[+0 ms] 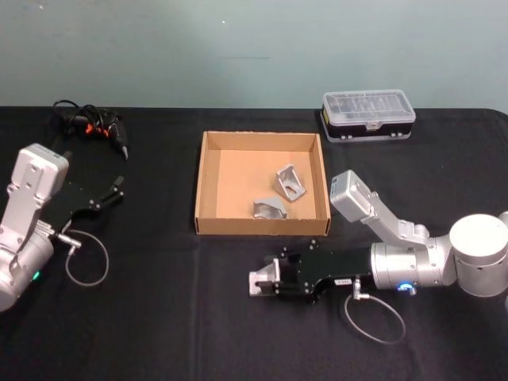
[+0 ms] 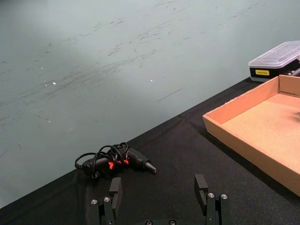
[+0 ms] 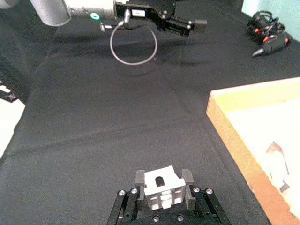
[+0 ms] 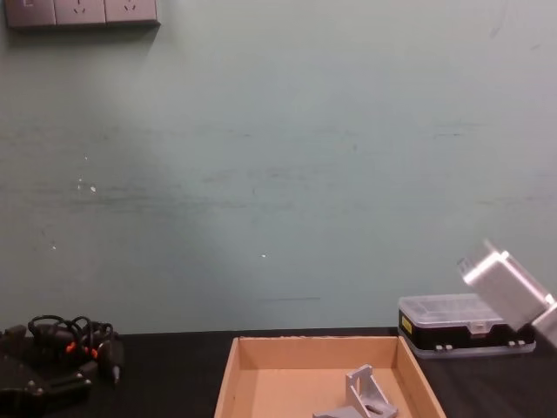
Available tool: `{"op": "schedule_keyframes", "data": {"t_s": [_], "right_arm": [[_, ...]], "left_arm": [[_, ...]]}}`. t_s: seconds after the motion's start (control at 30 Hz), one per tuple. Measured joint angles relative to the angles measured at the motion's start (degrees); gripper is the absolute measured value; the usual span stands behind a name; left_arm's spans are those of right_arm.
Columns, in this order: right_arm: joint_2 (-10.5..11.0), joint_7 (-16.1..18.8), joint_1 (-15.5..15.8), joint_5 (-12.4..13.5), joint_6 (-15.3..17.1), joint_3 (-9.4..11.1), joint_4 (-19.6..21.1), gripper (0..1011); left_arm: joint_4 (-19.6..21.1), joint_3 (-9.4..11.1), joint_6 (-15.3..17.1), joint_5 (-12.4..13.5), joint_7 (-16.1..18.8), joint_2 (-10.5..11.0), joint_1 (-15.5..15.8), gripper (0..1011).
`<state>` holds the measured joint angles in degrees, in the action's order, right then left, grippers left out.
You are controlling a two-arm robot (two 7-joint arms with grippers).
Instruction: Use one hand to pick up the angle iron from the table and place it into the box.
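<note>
Background: pale green wall behind a black tabletop [image 1: 159,333].
Far left: a black corded tool with red marks [image 1: 94,125] lies coiled near the tabletop's far edge.
Left tool [image 1: 111,193]: at the left side above the tabletop, fingers spread apart with nothing between them; a grey cable loop hangs just beside its wrist.
Box [image 1: 208,182]: tan cardboard tray at the centre, toward the far side, open on top.
Inside the box: two grey angle irons, one [image 1: 290,182] upright toward the right wall, the other [image 1: 271,209] close to the near wall.
Third angle iron [image 1: 260,284]: just outside the box, on the near side of its front wall, clamped between the right tool's fingers.
Right tool [image 1: 274,279]: reaches leftward from the right, low over the tabletop, clenched on that angle iron.
Far right: a clear-lidded black case [image 1: 368,115] sits beyond the box's right corner.
</note>
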<state>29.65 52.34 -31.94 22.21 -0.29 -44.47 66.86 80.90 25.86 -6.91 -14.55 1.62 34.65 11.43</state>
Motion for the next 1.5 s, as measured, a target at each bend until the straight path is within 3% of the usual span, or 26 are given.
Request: {"op": "schedule_keyframes", "data": {"t_s": [0.33, 0.57, 0.7, 1.0, 1.23, 1.5], "right_arm": [[1.82, -2.13, 0.48, 2.00, 4.33, 2.21, 8.38, 476], [0.74, -5.38, -1.63, 3.37, 8.00, 3.89, 8.31, 476], [-1.01, -7.69, -3.49, 4.15, 9.91, 5.01, 5.67, 476], [-7.93, -13.42, -8.96, 4.74, 13.27, 6.81, -5.24, 476], [-13.40, -17.45, -13.56, 1.61, 15.36, 6.09, -13.55, 476], [-17.93, -18.13, -17.18, -0.93, 14.83, 5.40, -21.82, 476]], "left_arm": [[0.00, 0.00, 0.00, 0.00, 0.00, 0.00, 0.00, 1011], [0.00, 0.00, 0.00, 0.00, 0.00, 0.00, 0.00, 1011], [0.00, 0.00, 0.00, 0.00, 0.00, 0.00, 0.00, 1011], [0.00, 0.00, 0.00, 0.00, 0.00, 0.00, 0.00, 1011], [0.00, 0.00, 0.00, 0.00, 0.00, 0.00, 0.00, 1011], [0.00, 0.00, 0.00, 0.00, 0.00, 0.00, 0.00, 1011]]}}
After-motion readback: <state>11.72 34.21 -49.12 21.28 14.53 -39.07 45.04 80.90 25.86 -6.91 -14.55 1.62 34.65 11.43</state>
